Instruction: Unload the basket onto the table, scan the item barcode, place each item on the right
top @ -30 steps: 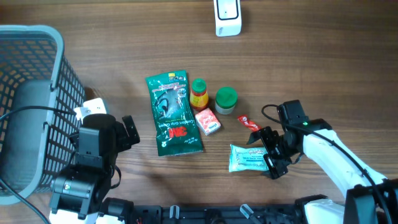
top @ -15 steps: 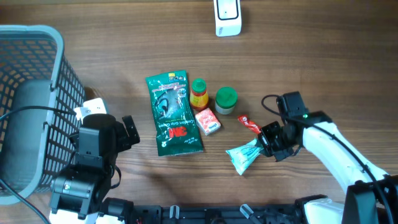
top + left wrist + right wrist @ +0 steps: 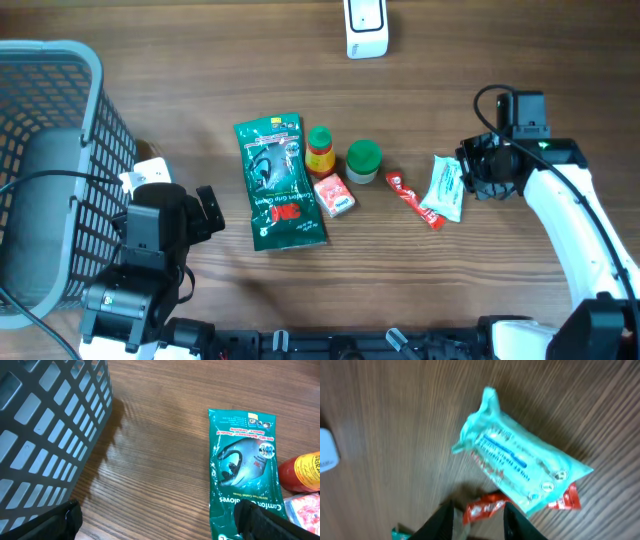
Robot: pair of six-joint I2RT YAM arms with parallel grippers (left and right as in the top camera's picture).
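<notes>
While the left claw [image 3: 162, 514] stands open, the right claw [image 3: 468, 178] is opening above the pale teal plastic packet [image 3: 443, 188].

- Overhead camera's fixed high above, staring straight down, whole table [image 3: 480, 60] in frame, my arms coming in from the bottom edge
- Left wrist camera's low and close to the wood, facing forward: basket [image 3: 102, 390] wall on the left, green glove pack [image 3: 245, 475] on the right, my left fingers [image 3: 55, 522] in the bottom corners
- Right wrist camera's pointing down, tight and blurred, on the teal packet [image 3: 520, 467] and red sachet [image 3: 482, 508]
- Overhead shares basket and glove pack with the left view, packet and sachet with the right
</notes>
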